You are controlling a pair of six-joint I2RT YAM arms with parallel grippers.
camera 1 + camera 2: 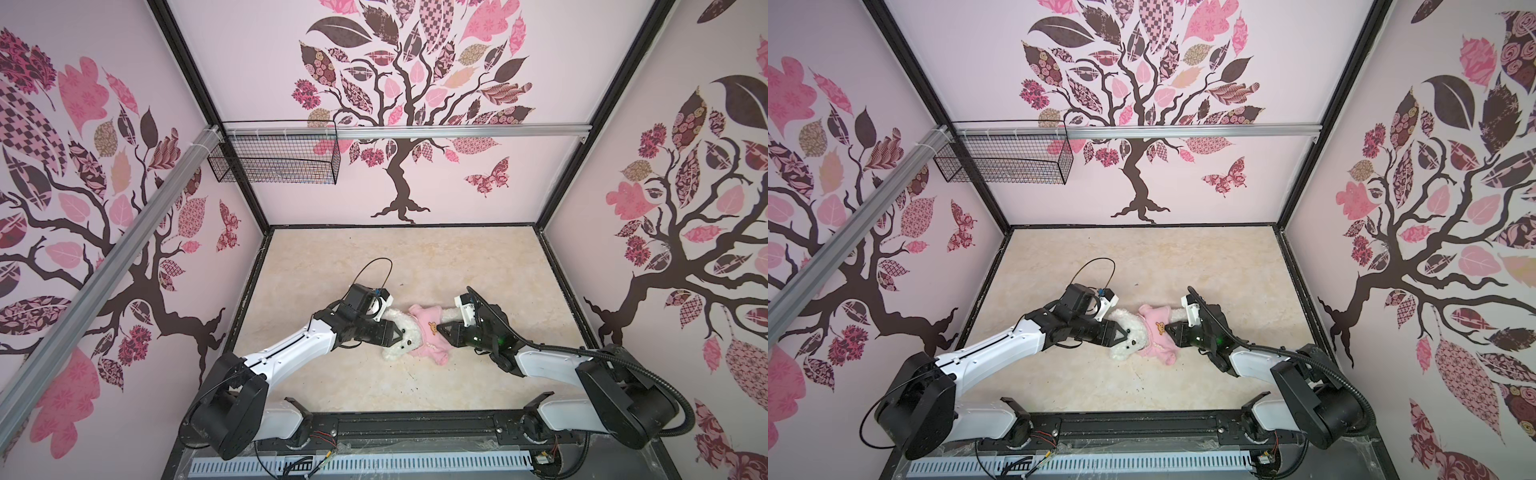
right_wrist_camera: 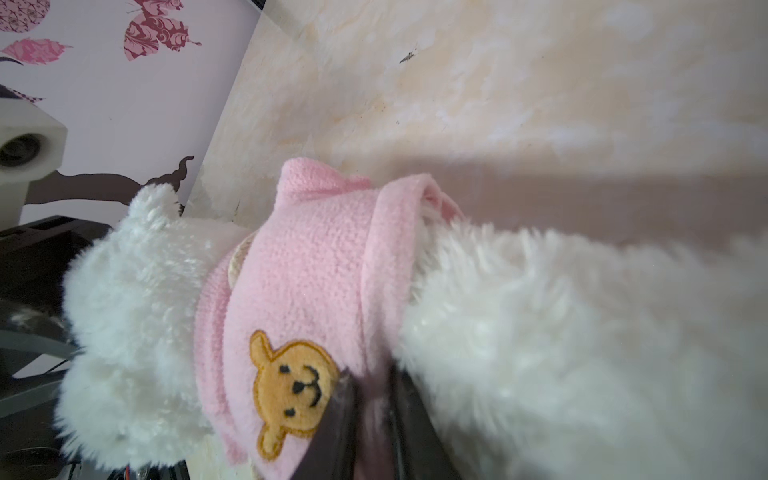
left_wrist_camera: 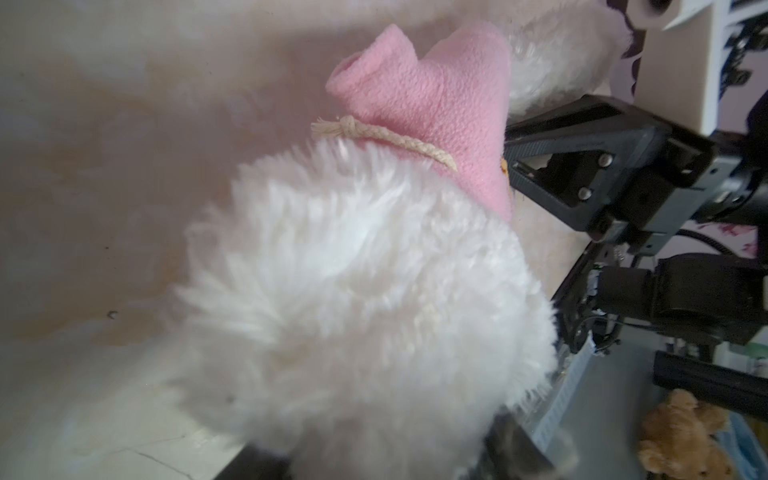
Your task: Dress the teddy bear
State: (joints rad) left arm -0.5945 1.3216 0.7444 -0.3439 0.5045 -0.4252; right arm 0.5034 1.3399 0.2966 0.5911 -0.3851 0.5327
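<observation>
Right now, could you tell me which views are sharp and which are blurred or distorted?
Both top views: sharp, though the wide lens splays the walls; the bear is clear. Left wrist view: bear's fur fills it, soft and blurred; shirt sharper. Right wrist view: patch crisp, fur beside the right tool smeared.

Both arms are built alike: white moulded shells on the long links, bulky rounded black housings at the joints. The left arm (image 1: pixel 286 349) has a thin black cable (image 1: pixel 382 258) looping off its wrist and a white camera block (image 1: pixel 385 300) with a blue fitting. The right arm (image 1: pixel 548 361) trails a ribbed black hose (image 1: pixel 615 355), and a green light (image 1: pixel 503 340) glows on its dark wrist. The left pincer (image 1: pixel 401 334) and right pincer (image 1: pixel 440 330) are black, their fingers (image 3: pixel 615 183) triangular with cut-outs, fixed by silver screws (image 3: pixel 604 158)
</observation>
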